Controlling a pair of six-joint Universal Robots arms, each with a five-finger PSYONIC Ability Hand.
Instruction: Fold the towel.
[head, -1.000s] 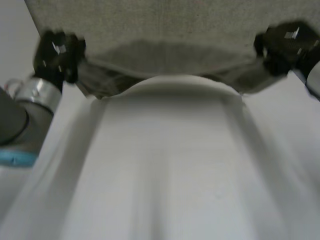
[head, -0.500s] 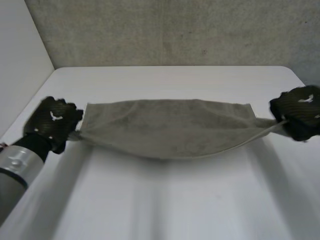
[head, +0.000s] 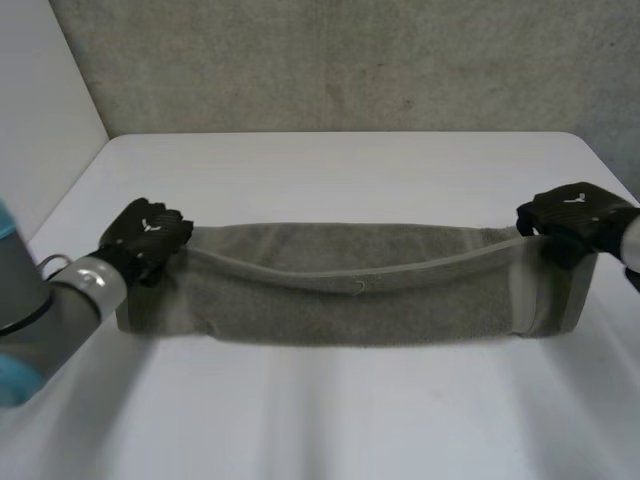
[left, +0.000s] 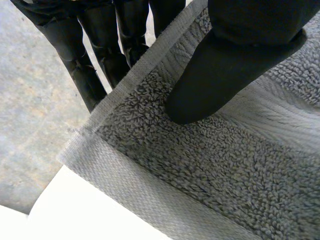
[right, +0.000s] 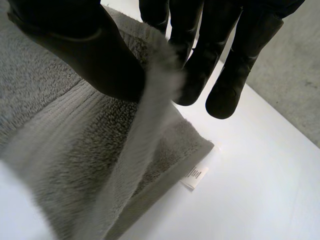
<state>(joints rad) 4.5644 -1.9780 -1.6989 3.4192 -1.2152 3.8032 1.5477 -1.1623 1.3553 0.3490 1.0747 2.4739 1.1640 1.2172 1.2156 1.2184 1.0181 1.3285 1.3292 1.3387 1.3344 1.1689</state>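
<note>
Across the bench (head: 340, 170), towel (head: 360, 305) lies doubled lengthwise, apparently; left robot hand (head: 148, 232) pinches one end corner, right robot hand (head: 572, 213) pinches the other.

Grey looped-pile towel (head: 360, 310), plain white table (head: 350, 170)

I see the grey terry towel (head: 360, 300) lying doubled lengthwise as a long band across the table (head: 340, 170), top edge sagging mid-span
</note>
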